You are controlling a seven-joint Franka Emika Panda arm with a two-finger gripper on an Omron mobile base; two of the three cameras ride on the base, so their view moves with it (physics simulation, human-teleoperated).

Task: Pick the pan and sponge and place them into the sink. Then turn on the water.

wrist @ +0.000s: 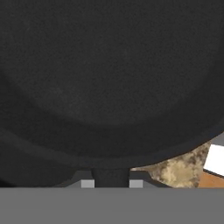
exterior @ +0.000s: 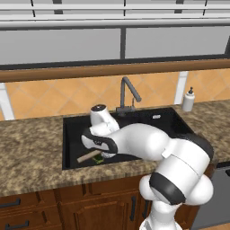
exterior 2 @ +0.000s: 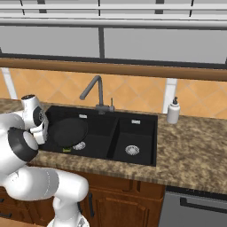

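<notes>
The shallow round black frying pan (exterior 2: 69, 131) is sitting tilted inside the larger left bowl of the matte black rectangular double-basin sink (exterior 2: 142, 152), left of centre in the right base view, its rim leaning toward the bowl's left wall with little room left on that side. The claw (wrist: 111, 183) is clenched on the pan, whose dark surface is crowding the hand view right above the fingertips (wrist: 87, 183). In the left base view the pan's thin tan wooden-looking handle (exterior: 88, 156) is poking out below the white arm, close to the sink's front edge, and a bit of the small yellow-green sponge (exterior: 97, 159) is lying just beside it on the bowl floor. The smaller right bowl is offering open room around its round silver drain (exterior 2: 131, 150). The dark grey faucet (exterior 2: 96, 92) with its angular bent neck is standing behind the divider, and the white soap dispenser bottle (exterior 2: 173, 111) is standing on the speckled brown stone tabletop (exterior 2: 190, 150), clear of the sink's right edge.
</notes>
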